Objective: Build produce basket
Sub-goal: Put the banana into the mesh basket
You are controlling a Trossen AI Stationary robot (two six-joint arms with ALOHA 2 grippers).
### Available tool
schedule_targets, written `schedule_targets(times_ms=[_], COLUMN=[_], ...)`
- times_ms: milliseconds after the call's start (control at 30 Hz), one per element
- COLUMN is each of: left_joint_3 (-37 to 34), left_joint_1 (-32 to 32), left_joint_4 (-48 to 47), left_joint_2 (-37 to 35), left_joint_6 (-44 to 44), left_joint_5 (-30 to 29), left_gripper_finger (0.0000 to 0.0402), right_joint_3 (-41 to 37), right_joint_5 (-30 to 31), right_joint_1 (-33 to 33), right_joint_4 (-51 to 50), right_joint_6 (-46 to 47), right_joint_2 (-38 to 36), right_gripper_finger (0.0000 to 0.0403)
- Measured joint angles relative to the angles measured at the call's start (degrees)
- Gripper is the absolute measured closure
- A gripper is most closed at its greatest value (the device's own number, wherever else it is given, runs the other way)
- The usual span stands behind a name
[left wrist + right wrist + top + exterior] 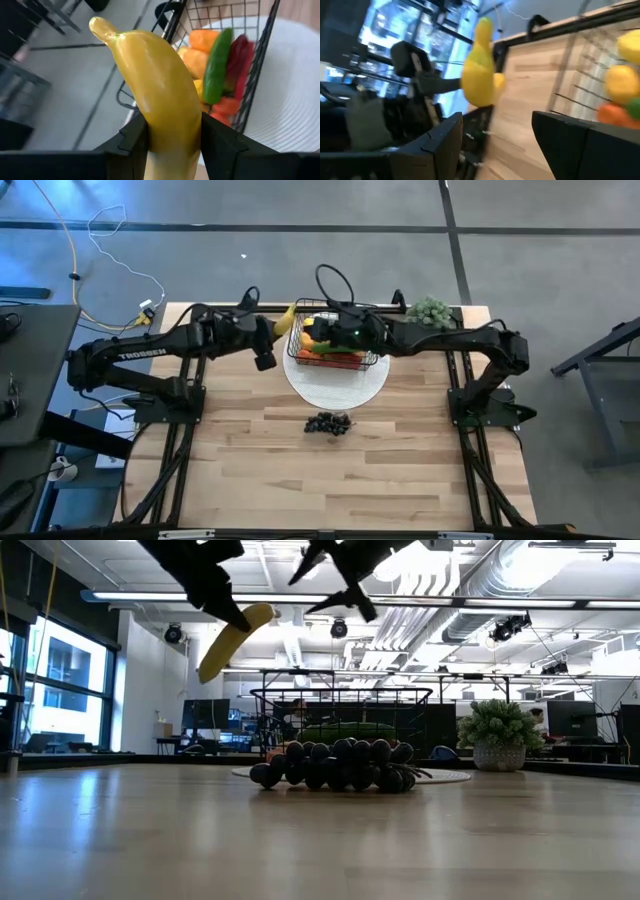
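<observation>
**Carrying the banana to the basket: left arm nearer, basket to frame-right of its load**

Holding the banana (160, 95) by its lower end, the left gripper (266, 340) has its two fingers pinched against the fruit's flanks, as the left wrist view shows plainly. In the high view the gripper sits left of centre in the upper half of the frame, raised off the table (the low view confirms the fruit hangs clear above the surface, at upper left of that frame).

The banana's long axis runs away from the gripper, up and to the right in the high view, its tip just beside the basket's upper-left corner.

The basket (372, 361) stands on the white plate (335, 387) at upper centre, directly to the right of the left gripper. It already holds orange, green and red produce.

The right gripper (325, 332) hovers over the basket's left part, fingers spread and holding nothing.

The grapes (328, 423) lie on the bare table below the plate, apart from both grippers.

Judgement: the coming move is a handover of the banana to the right gripper. The right gripper's position above the basket readies it to take the banana.
</observation>
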Motion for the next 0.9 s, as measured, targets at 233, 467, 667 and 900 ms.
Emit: schedule_targets(times_ms=[233,467,667,900], left_joint_3=[0.0,0.0,0.0,0.0], left_joint_1=[-1.1,-1.1,-1.1,-1.1], left_joint_4=[0.0,0.0,-0.1,-0.2], left_joint_2=[0.0,0.0,0.0,0.0], left_joint_6=[3.0,3.0,3.0,3.0], left_joint_5=[-0.9,-0.4,0.0,0.2], left_gripper_finger=[0.0268,0.0268,0.0268,0.0268], right_joint_3=[0.0,0.0,0.0,0.0], right_joint_5=[0.9,1.2,1.5,2.1], right_joint_1=[0.4,-0.1,-1.3,-2.0], right_joint_4=[11.7,15.0,17.8,19.8], right_joint_6=[0.0,1.9,1.0,1.0], right_joint_2=[4.3,7.5,8.2,8.1], right_gripper_finger=[0.0183,0.0183,0.0183,0.0183])
